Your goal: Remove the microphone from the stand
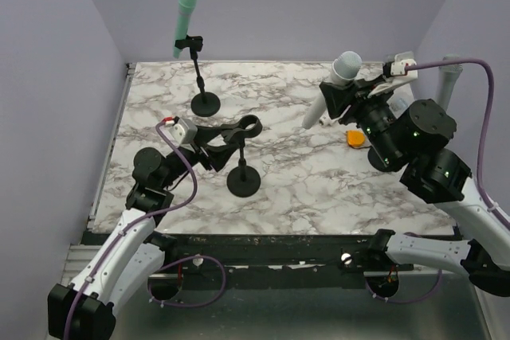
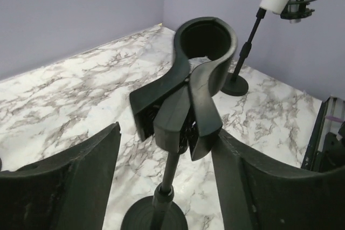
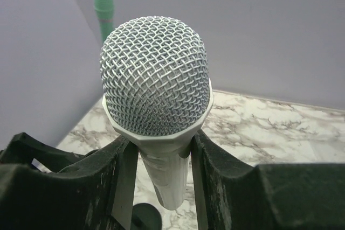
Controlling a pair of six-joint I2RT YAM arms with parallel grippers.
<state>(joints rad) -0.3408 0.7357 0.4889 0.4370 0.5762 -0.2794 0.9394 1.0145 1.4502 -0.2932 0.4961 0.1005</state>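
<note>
Right gripper (image 3: 164,176) is clamping microphone (image 3: 156,74) just under its head; slipping possible. Left gripper (image 2: 167,138) fingers are sitting open, flanking empty clip (image 2: 183,106); pulling back toward 7 o'clock risks toppling stand (image 1: 242,181).

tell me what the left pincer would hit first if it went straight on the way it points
Most likely the empty microphone clip on the near stand: it sits right ahead, between the left pincer's spread fingers. Exact depth is unclear.

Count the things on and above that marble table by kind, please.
Microphones: 2 (green microphone, white microphone)
Stands: 2 (far stand, near stand)
Small orange object: 1
Total: 5
</note>
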